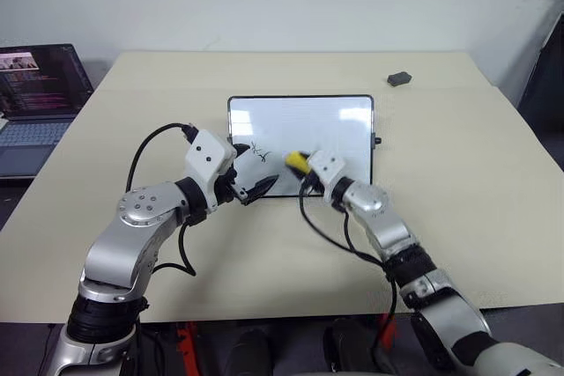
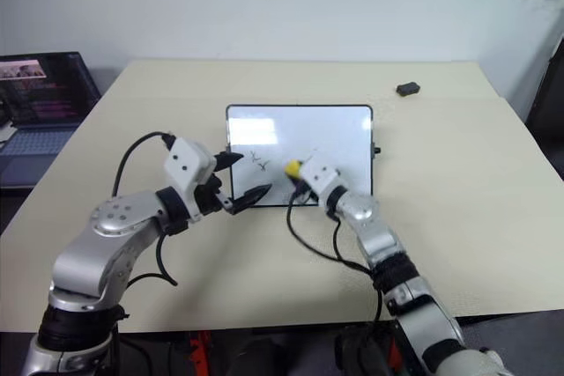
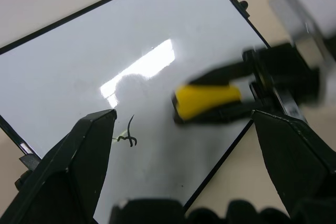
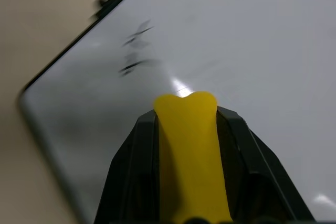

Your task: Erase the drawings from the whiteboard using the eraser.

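Note:
The whiteboard lies flat in the middle of the table. Thin black drawings mark its lower left part, also seen as scribbles in the right wrist view. My right gripper is shut on the yellow eraser, holding it low over the board's lower middle, just right of the scribbles. Whether the eraser touches the surface I cannot tell. My left gripper hangs open over the board's lower left corner, one scribble near its finger.
An open laptop sits at the table's far left edge. A small dark grey lump lies at the back right. Black cables loop off both wrists above the beige table.

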`<state>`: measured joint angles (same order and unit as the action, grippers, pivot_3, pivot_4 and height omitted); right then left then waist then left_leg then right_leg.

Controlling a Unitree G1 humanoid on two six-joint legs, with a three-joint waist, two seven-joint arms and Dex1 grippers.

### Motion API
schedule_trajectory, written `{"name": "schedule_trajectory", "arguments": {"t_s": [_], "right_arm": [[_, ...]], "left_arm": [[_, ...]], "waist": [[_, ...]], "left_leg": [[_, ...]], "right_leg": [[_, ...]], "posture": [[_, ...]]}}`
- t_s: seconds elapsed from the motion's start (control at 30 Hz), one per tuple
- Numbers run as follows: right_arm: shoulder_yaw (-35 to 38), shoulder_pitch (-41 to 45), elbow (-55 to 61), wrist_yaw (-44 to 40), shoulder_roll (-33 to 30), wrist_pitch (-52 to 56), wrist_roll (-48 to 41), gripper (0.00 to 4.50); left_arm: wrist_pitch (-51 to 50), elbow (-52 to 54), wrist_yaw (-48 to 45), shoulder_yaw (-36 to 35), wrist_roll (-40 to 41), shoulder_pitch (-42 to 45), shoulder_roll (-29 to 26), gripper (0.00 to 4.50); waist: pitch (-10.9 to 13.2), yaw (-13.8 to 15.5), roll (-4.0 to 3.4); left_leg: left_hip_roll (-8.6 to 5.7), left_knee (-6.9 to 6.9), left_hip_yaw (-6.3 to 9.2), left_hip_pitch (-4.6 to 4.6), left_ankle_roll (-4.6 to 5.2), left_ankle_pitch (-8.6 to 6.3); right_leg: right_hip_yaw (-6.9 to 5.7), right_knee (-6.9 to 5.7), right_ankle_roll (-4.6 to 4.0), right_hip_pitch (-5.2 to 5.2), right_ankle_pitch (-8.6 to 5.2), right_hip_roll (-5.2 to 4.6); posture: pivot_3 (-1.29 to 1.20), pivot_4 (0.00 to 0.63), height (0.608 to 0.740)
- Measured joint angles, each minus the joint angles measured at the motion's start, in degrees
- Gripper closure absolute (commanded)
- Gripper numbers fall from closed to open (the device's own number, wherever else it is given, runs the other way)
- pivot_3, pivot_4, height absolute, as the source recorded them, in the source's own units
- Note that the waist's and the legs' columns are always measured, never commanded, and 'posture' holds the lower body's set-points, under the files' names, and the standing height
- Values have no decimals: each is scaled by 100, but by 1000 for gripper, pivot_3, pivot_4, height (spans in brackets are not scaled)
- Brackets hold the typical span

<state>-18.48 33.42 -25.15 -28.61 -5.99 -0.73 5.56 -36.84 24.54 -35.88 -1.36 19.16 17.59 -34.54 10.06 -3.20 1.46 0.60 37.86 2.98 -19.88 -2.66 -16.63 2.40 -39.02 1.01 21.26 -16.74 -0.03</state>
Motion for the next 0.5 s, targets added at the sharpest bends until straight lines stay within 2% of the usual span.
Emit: {"name": "schedule_trajectory", "arguments": {"t_s": [0.2,0.33,0.5], "right_arm": [[-62,-59,234,82,-36,255,8,3382],[393,210,240,661,25,100,-23,3382],[839,393,346,1175,81,-40,-70,3383]], "left_arm": [[0,6,-7,1,1,-2,0,0],[0,7,-20,14,3,-2,12,0],[0,21,-27,36,4,-17,31,0]], "waist": [[6,8,0],[20,34,-2],[19,46,-1]], "left_leg": [[-2,2,3,-3,9,13],[-4,3,4,-24,7,13],[-4,0,6,-113,7,13]], "right_leg": [[0,0,21,2,-3,0],[1,4,2,17,10,0],[-3,-1,-6,103,18,-2]], "posture": [[0,150,740],[0,150,740],[0,150,740]]}}
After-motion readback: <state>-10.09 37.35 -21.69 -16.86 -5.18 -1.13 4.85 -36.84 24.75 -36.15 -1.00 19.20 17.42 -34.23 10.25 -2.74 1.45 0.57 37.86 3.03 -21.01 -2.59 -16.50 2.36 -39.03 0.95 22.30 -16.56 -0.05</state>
